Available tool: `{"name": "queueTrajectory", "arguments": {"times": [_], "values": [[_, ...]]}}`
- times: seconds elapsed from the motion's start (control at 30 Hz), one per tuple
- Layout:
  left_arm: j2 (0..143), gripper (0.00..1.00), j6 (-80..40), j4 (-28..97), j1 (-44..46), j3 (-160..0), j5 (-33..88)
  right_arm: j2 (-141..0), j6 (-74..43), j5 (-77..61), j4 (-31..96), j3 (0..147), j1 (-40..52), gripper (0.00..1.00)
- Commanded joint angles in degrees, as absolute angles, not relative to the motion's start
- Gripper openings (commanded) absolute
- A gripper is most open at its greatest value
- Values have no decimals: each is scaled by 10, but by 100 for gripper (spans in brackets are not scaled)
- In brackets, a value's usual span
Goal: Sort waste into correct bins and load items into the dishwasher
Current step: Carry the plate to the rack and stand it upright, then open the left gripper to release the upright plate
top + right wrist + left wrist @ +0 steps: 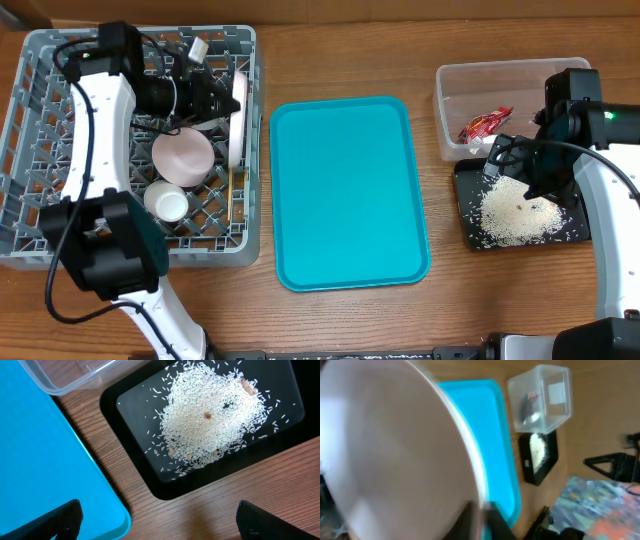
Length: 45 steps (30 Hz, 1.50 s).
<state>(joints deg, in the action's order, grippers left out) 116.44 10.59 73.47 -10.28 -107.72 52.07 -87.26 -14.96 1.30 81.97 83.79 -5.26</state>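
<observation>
At the table's left edge, the white plate (pixel 238 125) is held upright in the dish rack (pixel 30 62), clamped at its rim by the left gripper (pixel 222 100). Near the right edge, the red wrapper (pixel 485 124) is contained in the clear tub (pixel 450 82). The rice (pixel 515 212) is heaped in the black tray (pixel 468 182), beneath the right gripper (pixel 159 516), whose fingers are spread wide.

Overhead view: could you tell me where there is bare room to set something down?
The teal tray is wholly bare, between the dish rack and the clear tub. The table in front of the black tray is free. Crowded: the rack, with bowl, cup, plate.
</observation>
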Motion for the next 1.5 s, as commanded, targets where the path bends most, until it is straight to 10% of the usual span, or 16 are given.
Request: {"name": "queueTrajectory", "arguments": {"times": [0.0,0.2,0.67,1.47], "values": [[1176,46,119,749,-116,-1080,409,-868,-150,10,817,844,-55,100],[1162,100,87,750,-121,-1083,369,-868,-150,10,817,844,-55,100],[925,100,-54,802,-123,-1085,72,-868,-150,10,817,844,-55,100],[835,100,-37,895,-95,-1080,86,-868,-150,10,817,844,-55,100]]}}
